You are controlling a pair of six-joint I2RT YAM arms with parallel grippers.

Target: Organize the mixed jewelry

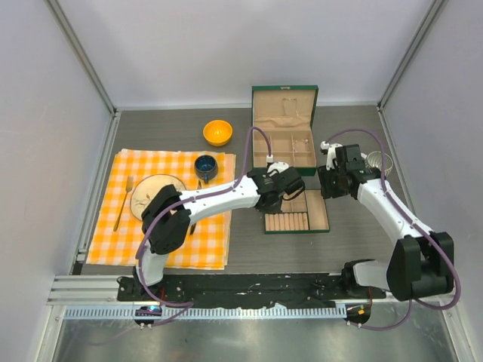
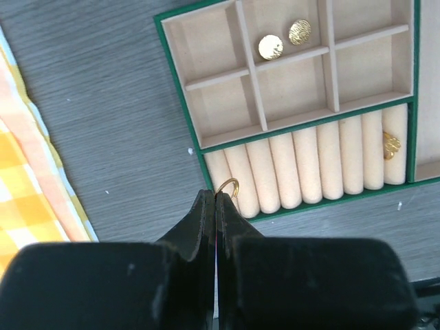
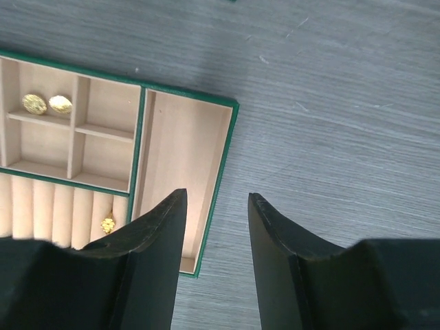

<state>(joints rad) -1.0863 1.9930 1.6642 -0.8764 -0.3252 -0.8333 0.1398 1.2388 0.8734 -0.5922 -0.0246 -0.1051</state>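
- Left gripper pinched together on a small gold wire ring, its loop upright and poking past the tips towards the beige padded rolls in the near part of the green jewellery tray.
- Right gripper: jaws apart, empty.
- Grey wood-grain table; pale walls.

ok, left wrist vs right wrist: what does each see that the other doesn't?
Left wrist only: left gripper shut on a gold ring; checked cloth. Right wrist only: right gripper open, empty; most of the long end compartment. Both: green tray, two gold discs, a gold piece on the rolls.
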